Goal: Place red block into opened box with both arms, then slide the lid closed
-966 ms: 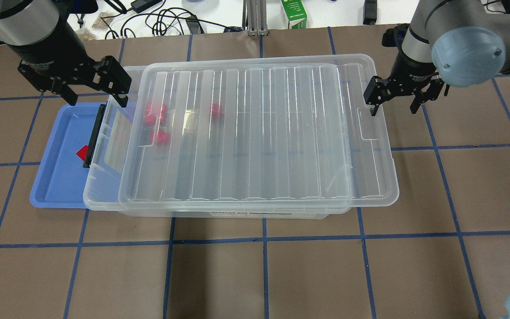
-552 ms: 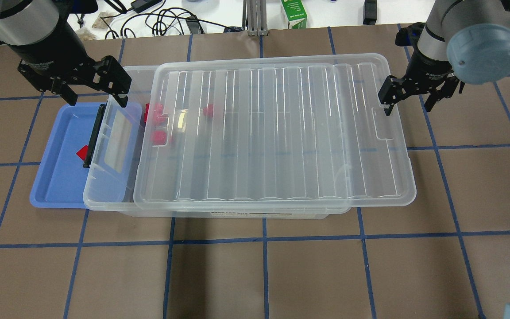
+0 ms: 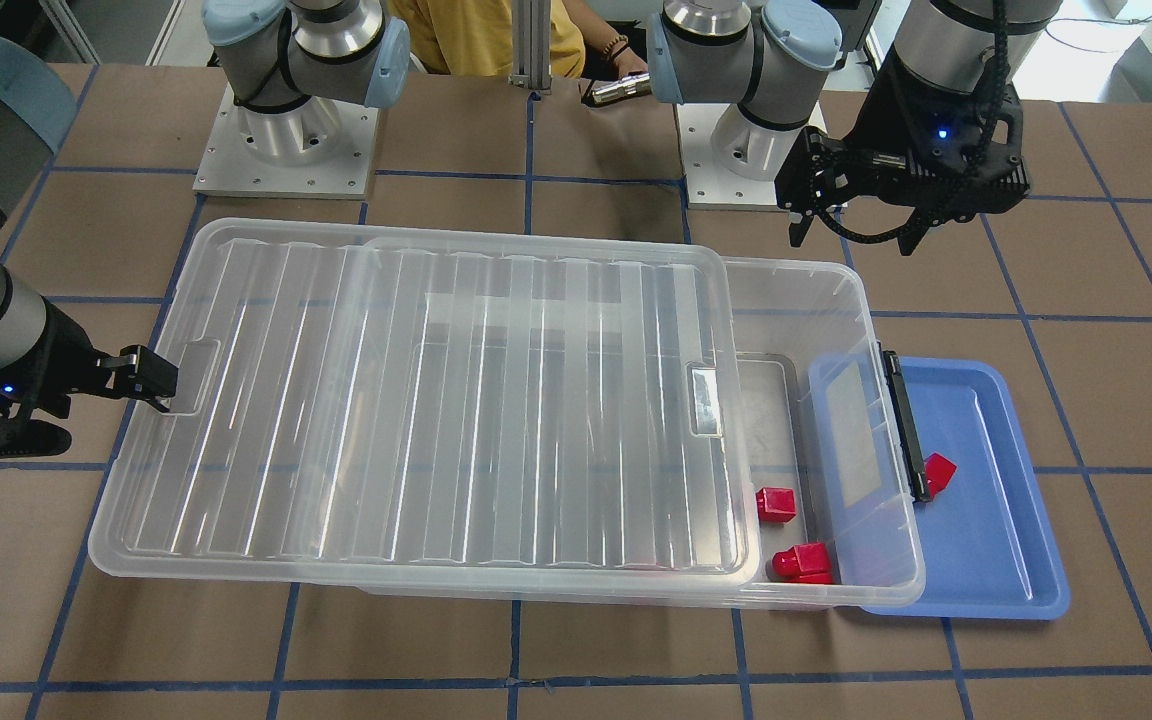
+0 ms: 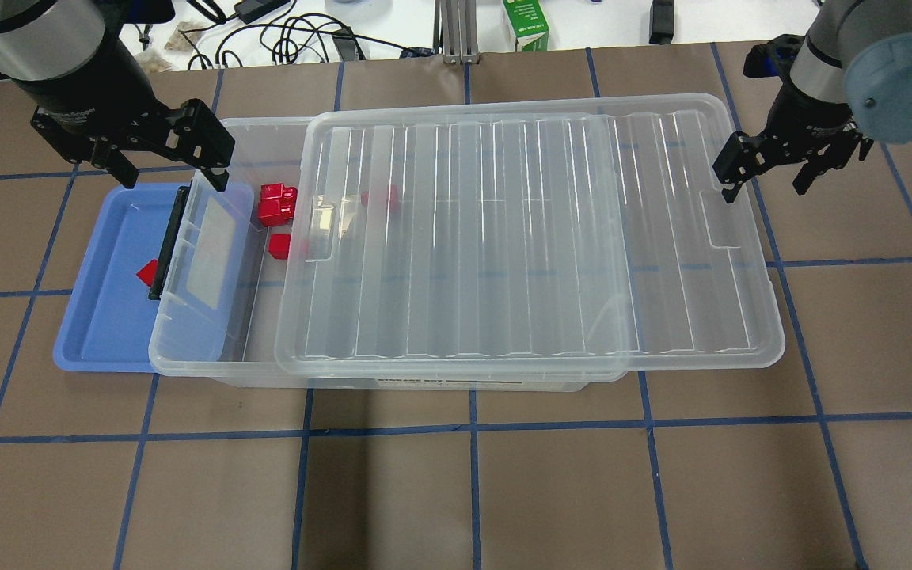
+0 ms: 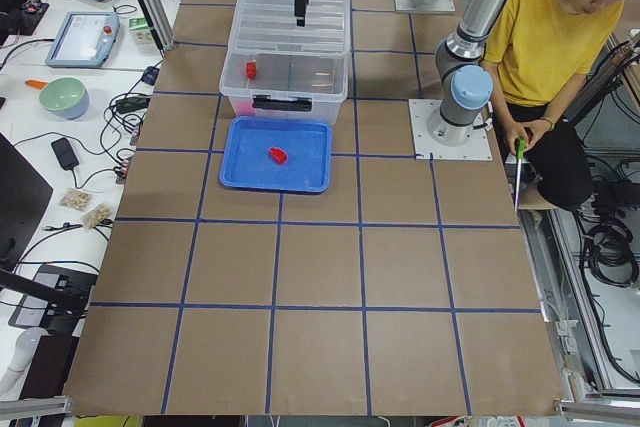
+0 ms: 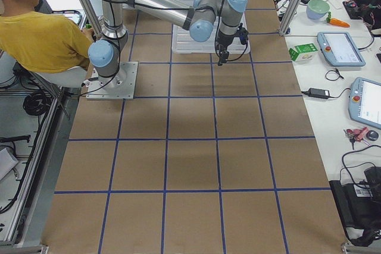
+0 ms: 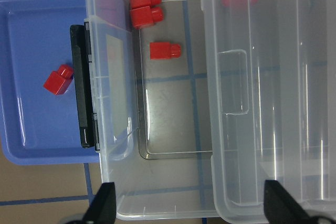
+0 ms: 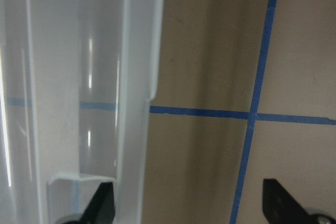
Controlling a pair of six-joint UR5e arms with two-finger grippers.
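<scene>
The see-through box [image 4: 187, 360] sits mid-table, and its ridged lid [image 4: 535, 237] is shifted to the right, so the left end is uncovered. Three red blocks [image 4: 276, 204] lie in the uncovered part, and a fourth [image 4: 381, 198] shows through the lid. Another red block [image 4: 147, 273] lies in the blue tray [image 4: 100, 332] beside the box's black latch. My left gripper [image 4: 173, 178] hangs open and empty above the box's far left corner. My right gripper [image 4: 765, 188] is open, with one finger at the notch in the lid's right edge and the other outside it.
The blue tray [image 3: 996, 560] butts against the box's latch end. A green carton [image 4: 526, 24] and cables [image 4: 290, 36] lie beyond the far table edge. A person in a yellow shirt [image 5: 545, 37] sits by the arm bases [image 3: 286, 140].
The lid has slid to the right together with my right gripper, uncovering the box's left end and three red blocks. My left gripper has not moved.
</scene>
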